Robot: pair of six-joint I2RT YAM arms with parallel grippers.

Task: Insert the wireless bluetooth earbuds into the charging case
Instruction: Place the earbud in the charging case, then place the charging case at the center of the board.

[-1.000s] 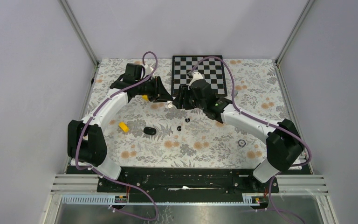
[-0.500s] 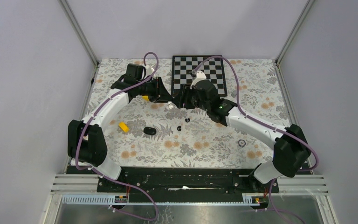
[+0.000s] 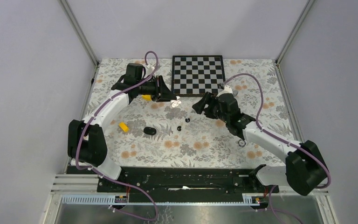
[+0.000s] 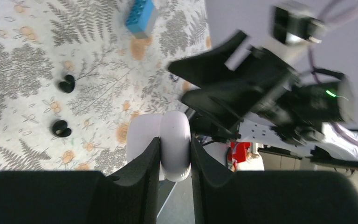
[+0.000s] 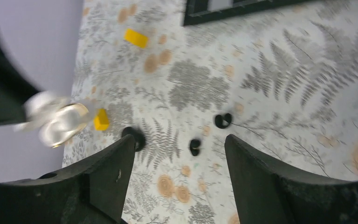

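Fingers of the left gripper (image 4: 175,156) are pinched on the sides of the white charging case (image 4: 175,135) and hold it above the floral table (image 3: 200,147), near the chessboard's (image 3: 198,74) near left corner. From the right wrist camera the case (image 5: 58,122) looks open, one half swung aside, but it is too blurred to tell what sits inside.

The right gripper (image 3: 198,105) hangs just to the right of the case without touching it. Its fingers (image 5: 107,179) are spread wide with nothing between them but the table below.

Two black earbuds (image 3: 187,120) (image 3: 179,128) lie loose on the table, close together but not touching, nearer the arm bases than the case and below the gap between the two grippers. In the right wrist view both buds (image 5: 223,120) (image 5: 195,145) show between the open fingers. In the left wrist view they (image 4: 66,84) (image 4: 60,129) lie to the left of the case.

A black oval object (image 3: 149,130) rests to the left of the buds, and a yellow block (image 3: 123,126) lies further left. A second yellow block (image 3: 145,97) shows beside the left arm. A blue block (image 4: 140,18) lies on the table in the left wrist view. A small dark ring (image 3: 241,142) sits beside the right forearm, well apart from the buds.
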